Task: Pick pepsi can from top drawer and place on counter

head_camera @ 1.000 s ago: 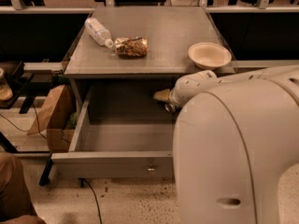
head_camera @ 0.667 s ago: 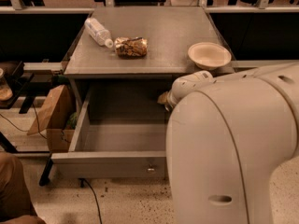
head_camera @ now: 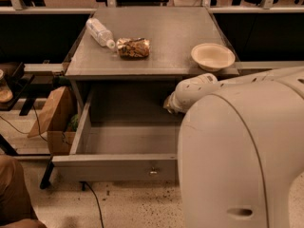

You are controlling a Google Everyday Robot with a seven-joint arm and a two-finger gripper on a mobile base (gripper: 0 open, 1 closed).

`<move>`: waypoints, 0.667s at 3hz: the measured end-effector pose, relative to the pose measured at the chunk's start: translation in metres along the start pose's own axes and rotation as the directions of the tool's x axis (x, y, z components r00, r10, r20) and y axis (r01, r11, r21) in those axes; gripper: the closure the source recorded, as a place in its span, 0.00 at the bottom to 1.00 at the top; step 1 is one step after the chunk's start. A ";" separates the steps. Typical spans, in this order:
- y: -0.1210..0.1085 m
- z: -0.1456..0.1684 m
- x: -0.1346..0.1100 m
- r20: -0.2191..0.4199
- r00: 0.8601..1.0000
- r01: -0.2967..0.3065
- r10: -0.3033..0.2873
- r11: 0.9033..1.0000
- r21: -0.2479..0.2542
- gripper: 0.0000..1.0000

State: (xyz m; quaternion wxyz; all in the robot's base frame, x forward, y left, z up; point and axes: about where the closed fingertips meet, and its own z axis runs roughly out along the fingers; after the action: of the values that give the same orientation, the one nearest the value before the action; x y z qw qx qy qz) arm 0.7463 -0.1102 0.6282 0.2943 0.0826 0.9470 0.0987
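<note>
- Counter (head_camera: 161, 46): the flat grey top of the cabinet, seen from above and in front.
- Drawer (head_camera: 114, 167): pulled well out below the counter. Its front panel faces the camera, with a small metal lock (head_camera: 153, 171) at the centre. The part of the drawer floor that shows is bare grey.
- Arm (head_camera: 237, 146): a large white shell fills the lower right and covers the right part of the drawer.
- Gripper (head_camera: 167, 106): only a small tip shows at the end of the white wrist. It sits over the back right of the open drawer, below the counter's edge. It is closing; whether it is grasping anything cannot be told.
- Can: hidden from this view, so its place cannot be told.
- Bottle (head_camera: 99, 32): clear plastic, lying on its side at the back left of the counter, its cap just beside a crumpled snack bag (head_camera: 133, 47).
- Bowl (head_camera: 213, 57): pale, upright, near the counter's front right edge.
- Cardboard box (head_camera: 50, 113): on the floor to the left of the cabinet.
</note>
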 end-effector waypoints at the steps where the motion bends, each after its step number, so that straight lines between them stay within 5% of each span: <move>1: -0.003 -0.017 0.004 0.001 1.000 0.011 -0.011 1.000 -0.008 1.00; 2: -0.015 -0.072 0.010 -0.037 0.998 0.047 -0.048 0.998 -0.028 1.00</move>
State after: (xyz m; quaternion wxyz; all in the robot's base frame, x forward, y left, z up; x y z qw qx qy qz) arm 0.6949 -0.1328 0.6773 0.2797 0.0540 0.9527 0.1060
